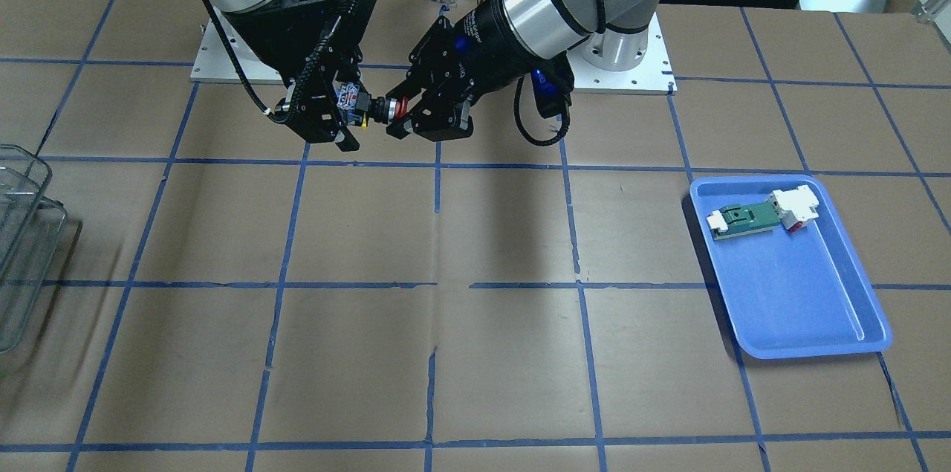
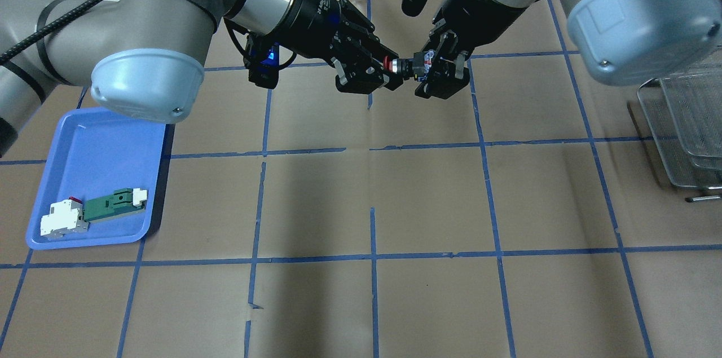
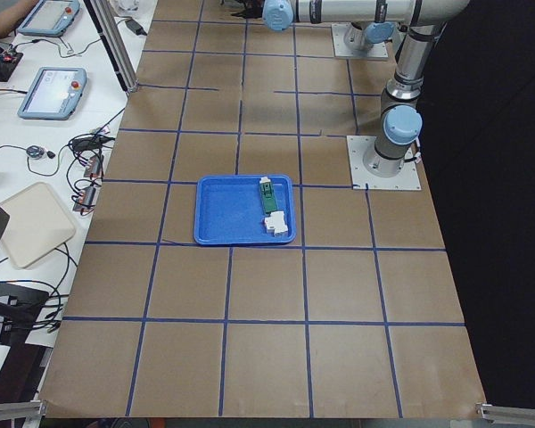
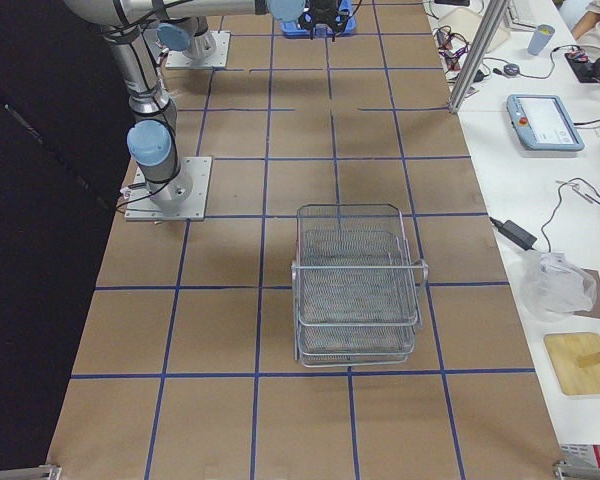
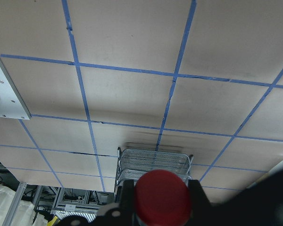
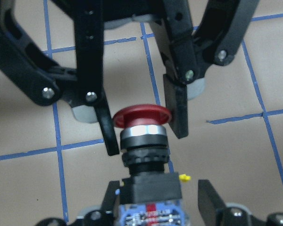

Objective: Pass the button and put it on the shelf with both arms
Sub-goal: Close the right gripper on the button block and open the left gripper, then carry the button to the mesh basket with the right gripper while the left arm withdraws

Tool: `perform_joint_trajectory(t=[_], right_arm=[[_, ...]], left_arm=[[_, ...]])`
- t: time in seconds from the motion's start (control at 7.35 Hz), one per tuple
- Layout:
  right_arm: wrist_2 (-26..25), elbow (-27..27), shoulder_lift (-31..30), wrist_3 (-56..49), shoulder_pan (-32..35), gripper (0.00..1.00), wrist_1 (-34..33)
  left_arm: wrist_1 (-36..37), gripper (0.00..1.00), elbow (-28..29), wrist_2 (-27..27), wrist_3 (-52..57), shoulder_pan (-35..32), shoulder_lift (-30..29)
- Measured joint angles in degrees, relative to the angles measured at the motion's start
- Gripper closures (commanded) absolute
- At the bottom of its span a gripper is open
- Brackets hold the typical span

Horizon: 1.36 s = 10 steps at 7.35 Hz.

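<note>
The button (image 1: 377,109) hangs in mid-air between both grippers, over the table's robot side. My left gripper (image 1: 396,114) is shut on its red mushroom head (image 6: 141,117), with a finger against each side. My right gripper (image 1: 355,112) is open around the blue-and-clear block (image 6: 151,214) at the back, with a gap showing beside one finger (image 6: 208,200). The overhead view shows the button (image 2: 404,65) between the left gripper (image 2: 390,69) and the right gripper (image 2: 422,71). The wire shelf (image 4: 358,290) stands at the table's end on my right, and also shows in the overhead view (image 2: 688,121).
A blue tray (image 2: 96,144) on my left holds a green-and-white module (image 2: 93,211). It also shows in the front-facing view (image 1: 810,301). The arms' white base plates (image 1: 215,65) lie behind the grippers. The table is brown with blue tape lines.
</note>
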Motion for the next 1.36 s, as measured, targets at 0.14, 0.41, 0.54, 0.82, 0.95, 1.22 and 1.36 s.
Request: perform_joint_trajectory(t=[0.14,0.41,0.54,0.82,0.95,1.22,1.36], right_arm=[[0.17,-0.01,-0.19,-0.13,0.03,0.66,0.04],[0.25,-0.01,-0.73,-0.41,0.39,0.72,0.01],[0.25,0.00,-0.97,-0.59,0.56,0.72,0.00],[0.26,0.06,-1.04,-1.07,0.70,0.72,-0.05],[0.29,0.07,-1.06,-1.15,0.74,0.72,-0.02],[0.33,0.07,-1.05,-1.19,0.70,0.72,-0.04],[0.34,0.07,-1.02,-1.20,0.69,0.72,-0.05]], left_arm=[[0.00,1.00,0.00,0.02,0.00,0.00,0.06],[-0.01,1.00,0.00,0.10,0.00,0.01,0.14],[-0.01,0.98,0.00,0.10,0.00,0.00,0.19],[0.00,0.00,0.04,0.35,-0.38,0.00,0.26],[0.01,0.00,0.12,0.65,-1.23,0.08,0.32],[0.00,0.00,0.28,0.59,-2.63,0.24,0.56],[0.00,0.03,0.50,0.76,-2.72,0.58,0.59]])
